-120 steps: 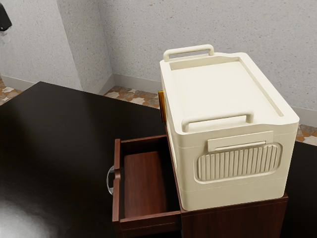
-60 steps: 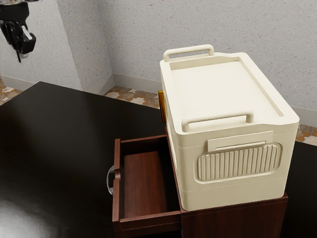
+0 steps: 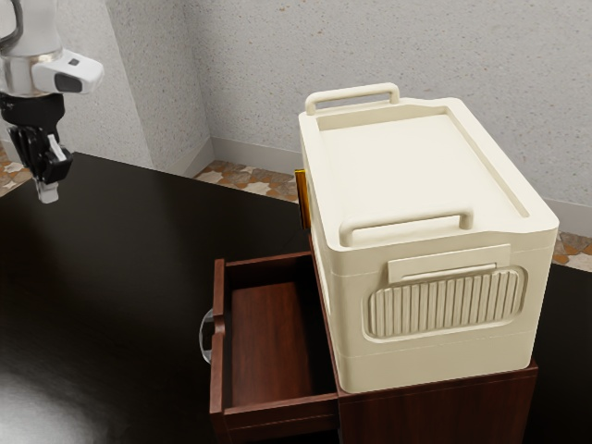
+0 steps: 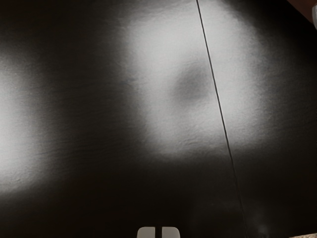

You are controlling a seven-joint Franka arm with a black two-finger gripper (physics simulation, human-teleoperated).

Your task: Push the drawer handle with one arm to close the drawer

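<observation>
Black gripper (image 3: 48, 193) descends; drawer (image 3: 218, 379) stands open.
Empty, fingertips nearly together, it nears the handle (image 3: 202, 337), push still ahead.

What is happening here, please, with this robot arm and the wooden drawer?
The robot arm is meant to close the drawer, but nothing is pushing it now. Its gripper hangs empty over the black table, apart from the clear curved handle. The drawer stands open and looks empty. A cream case sits on the wooden cabinet.
</observation>
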